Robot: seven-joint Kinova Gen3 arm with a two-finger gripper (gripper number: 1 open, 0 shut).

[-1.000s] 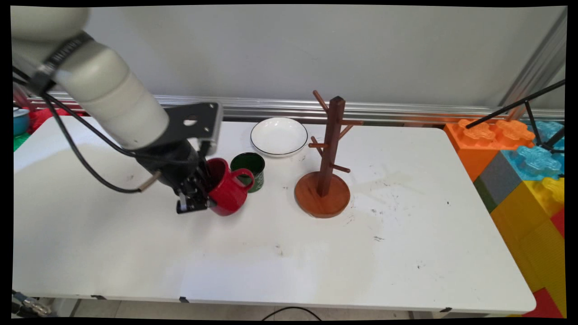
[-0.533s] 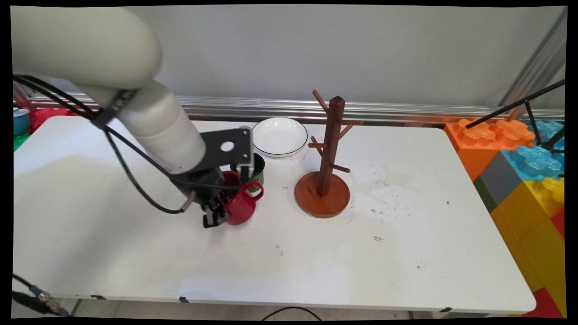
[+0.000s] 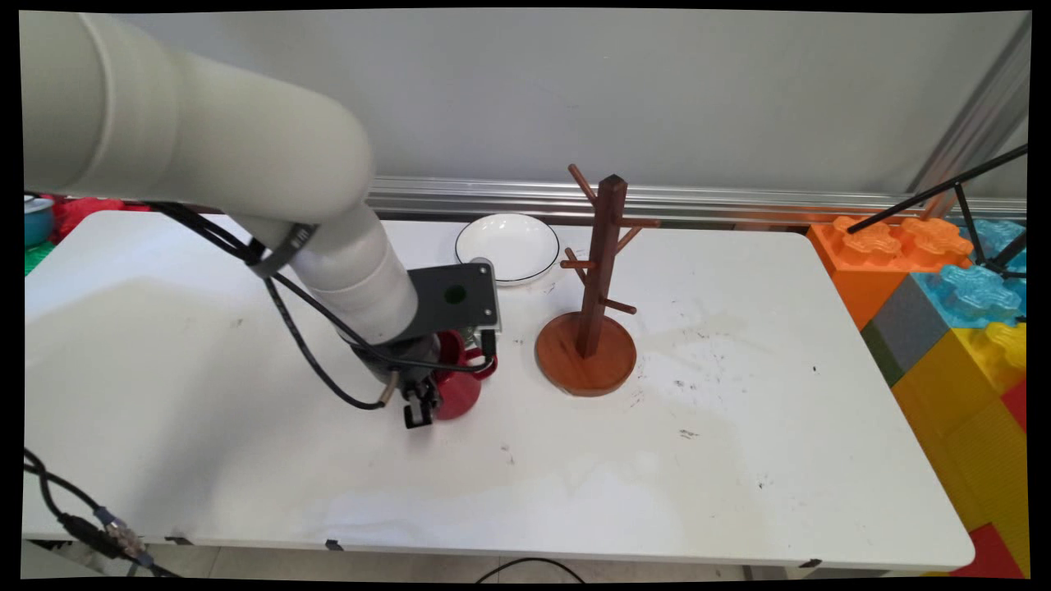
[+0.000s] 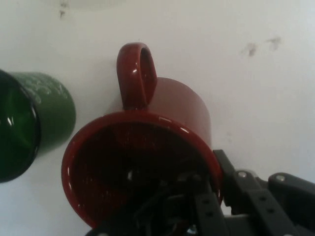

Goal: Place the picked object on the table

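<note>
The arm point(image 3: 246, 156) is reaching in from the upper left, its gripper point(image 3: 420, 402) hanging low over the white table point(image 3: 739, 460). Its fingers are pinching the rim of a red mug point(image 3: 456, 392), one inside and one outside the wall; in the hand view the mug point(image 4: 147, 162) is showing its dark inside, handle pointing up. A green cup point(image 4: 29, 123) is lying just beside it on the left there. Right of the mug a wooden mug tree point(image 3: 593, 304) is standing upright, with a white plate point(image 3: 507, 247) sitting behind, near the wall
</note>
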